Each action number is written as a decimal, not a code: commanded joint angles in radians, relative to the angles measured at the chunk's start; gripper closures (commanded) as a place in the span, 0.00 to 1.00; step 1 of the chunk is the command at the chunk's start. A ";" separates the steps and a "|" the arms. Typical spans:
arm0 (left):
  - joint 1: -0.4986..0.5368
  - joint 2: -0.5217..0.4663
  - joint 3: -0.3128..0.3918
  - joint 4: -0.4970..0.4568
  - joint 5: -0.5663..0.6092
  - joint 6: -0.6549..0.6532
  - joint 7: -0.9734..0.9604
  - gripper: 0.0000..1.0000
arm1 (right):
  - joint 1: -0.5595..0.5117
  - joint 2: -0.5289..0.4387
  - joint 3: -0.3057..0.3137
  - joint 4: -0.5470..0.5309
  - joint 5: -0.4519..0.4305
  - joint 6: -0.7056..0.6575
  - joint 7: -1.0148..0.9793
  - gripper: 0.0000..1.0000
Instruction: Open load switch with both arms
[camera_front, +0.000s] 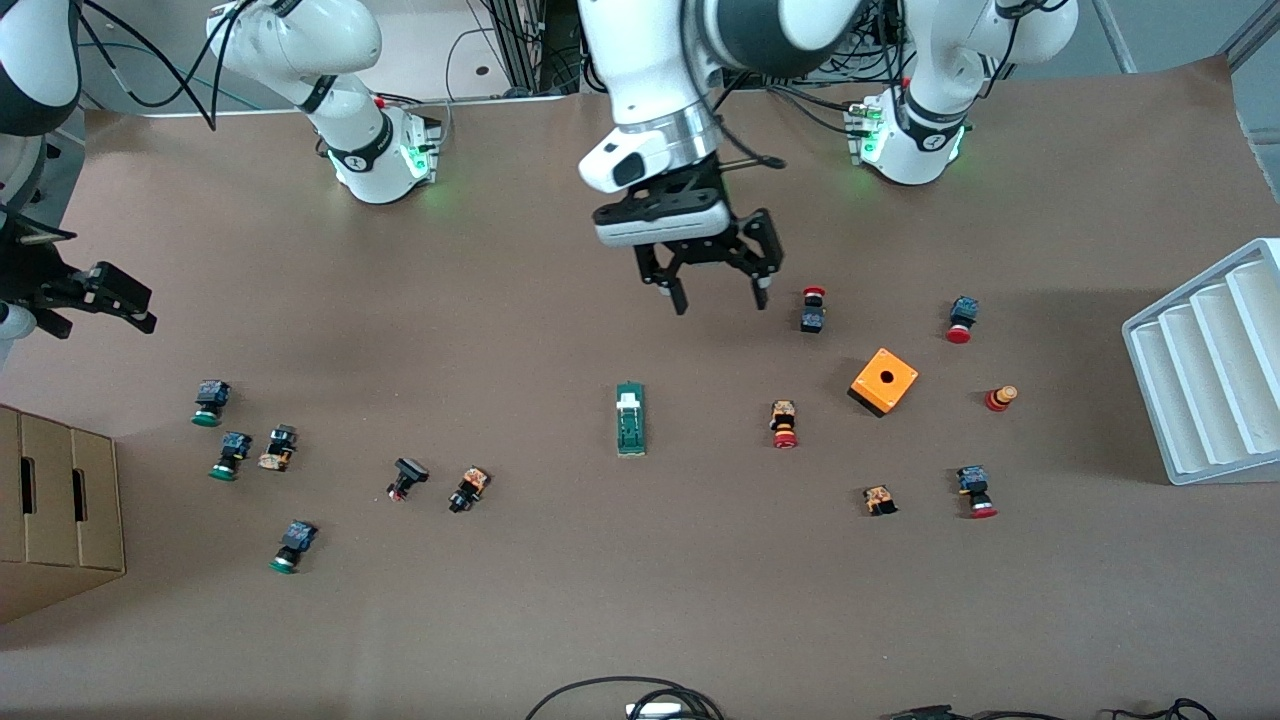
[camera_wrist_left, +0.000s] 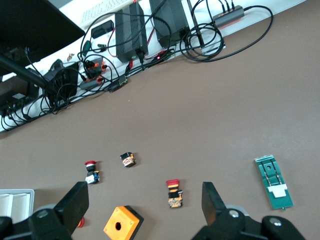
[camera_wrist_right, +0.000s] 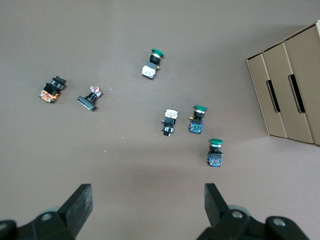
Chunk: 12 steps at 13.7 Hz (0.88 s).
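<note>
The load switch (camera_front: 630, 420) is a narrow dark-green block with a white tab, lying flat near the middle of the table. It also shows in the left wrist view (camera_wrist_left: 273, 182). My left gripper (camera_front: 721, 300) hangs open in the air over bare table, between the switch and the arms' bases, with nothing between its fingers (camera_wrist_left: 145, 200). My right gripper (camera_front: 140, 308) is open and empty at the right arm's end of the table, above bare brown surface (camera_wrist_right: 147, 197). The switch is outside the right wrist view.
An orange box with a hole (camera_front: 884, 381) and several red-capped buttons (camera_front: 784, 424) lie toward the left arm's end. Green-capped buttons (camera_front: 211, 402) lie toward the right arm's end beside a cardboard box (camera_front: 55, 510). A white ribbed tray (camera_front: 1200, 380) stands at the left arm's edge.
</note>
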 joint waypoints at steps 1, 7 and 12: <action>0.095 -0.054 -0.009 0.018 -0.100 -0.024 0.098 0.00 | 0.011 -0.024 -0.009 -0.027 -0.023 0.020 -0.005 0.00; 0.190 -0.055 0.040 0.122 -0.221 -0.101 0.229 0.00 | 0.013 -0.024 -0.009 -0.027 -0.023 0.022 -0.008 0.00; 0.399 -0.118 0.043 0.112 -0.430 -0.105 0.361 0.00 | 0.011 -0.024 -0.009 -0.027 -0.015 0.022 -0.008 0.00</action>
